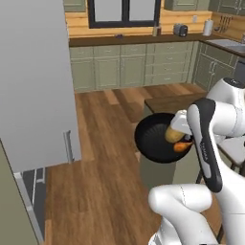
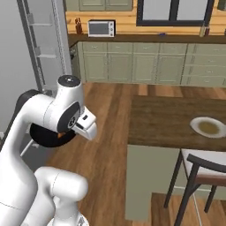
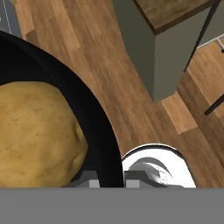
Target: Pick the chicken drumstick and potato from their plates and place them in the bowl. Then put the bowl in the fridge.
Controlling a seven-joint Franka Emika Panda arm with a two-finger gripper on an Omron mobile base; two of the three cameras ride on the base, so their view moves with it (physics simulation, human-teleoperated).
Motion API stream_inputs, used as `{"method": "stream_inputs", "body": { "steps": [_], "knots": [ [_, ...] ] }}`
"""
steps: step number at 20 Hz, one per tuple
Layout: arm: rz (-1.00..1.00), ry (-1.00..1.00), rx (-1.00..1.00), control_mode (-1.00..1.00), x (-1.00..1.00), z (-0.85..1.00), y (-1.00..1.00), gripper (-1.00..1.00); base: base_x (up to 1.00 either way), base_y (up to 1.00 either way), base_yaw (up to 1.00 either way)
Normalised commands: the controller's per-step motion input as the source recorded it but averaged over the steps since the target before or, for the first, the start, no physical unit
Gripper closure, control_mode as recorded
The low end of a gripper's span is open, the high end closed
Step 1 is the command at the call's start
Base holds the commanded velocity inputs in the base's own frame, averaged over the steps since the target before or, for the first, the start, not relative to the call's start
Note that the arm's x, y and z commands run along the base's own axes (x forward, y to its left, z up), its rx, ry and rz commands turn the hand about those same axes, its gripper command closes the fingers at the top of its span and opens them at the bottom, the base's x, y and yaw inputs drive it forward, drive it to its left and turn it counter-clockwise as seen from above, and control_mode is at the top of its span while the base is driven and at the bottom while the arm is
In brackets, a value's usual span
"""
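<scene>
The glossy black bowl [image 1: 153,139] hangs in the air above the wooden floor, beside the island's end. My gripper [image 3: 110,180] is shut on the bowl's rim [image 3: 105,131], one finger inside and one outside. The tan-yellow potato [image 3: 35,131] lies inside the bowl, and in the left base view the potato [image 1: 172,134] sits beside the orange-brown chicken drumstick [image 1: 182,146]. My arm hides most of the bowl [image 2: 42,134] in the right base view. The fridge [image 2: 44,48] stands open to the left with pale shelves, its grey door [image 1: 33,81] swung wide. One pale plate [image 2: 208,126] lies on the island.
The wood-topped island [image 2: 176,119] stands to the right, with a dark-framed chair [image 2: 201,172] at its near side. Green-grey cabinets [image 1: 129,64] and a counter with a microwave [image 2: 101,28] line the far wall. Wooden floor [image 1: 105,182] lies between island and fridge.
</scene>
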Motion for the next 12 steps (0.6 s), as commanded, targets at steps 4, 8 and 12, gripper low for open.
{"method": "stream_inputs", "body": {
  "steps": [4, 8, 12],
  "knots": [
    [0.00, 0.00, 0.00, 1.00, 0.00, 0.00, 0.00, 1.00, 0.91, 0.65, -0.10],
    [0.00, 0.00, 0.00, 1.00, 0.00, 0.00, 0.00, 1.00, 0.98, 0.59, -0.16],
    [0.00, 0.00, 0.00, 1.00, 0.00, 0.00, 0.00, 1.00, 1.00, 0.09, -0.04]
  ]
}}
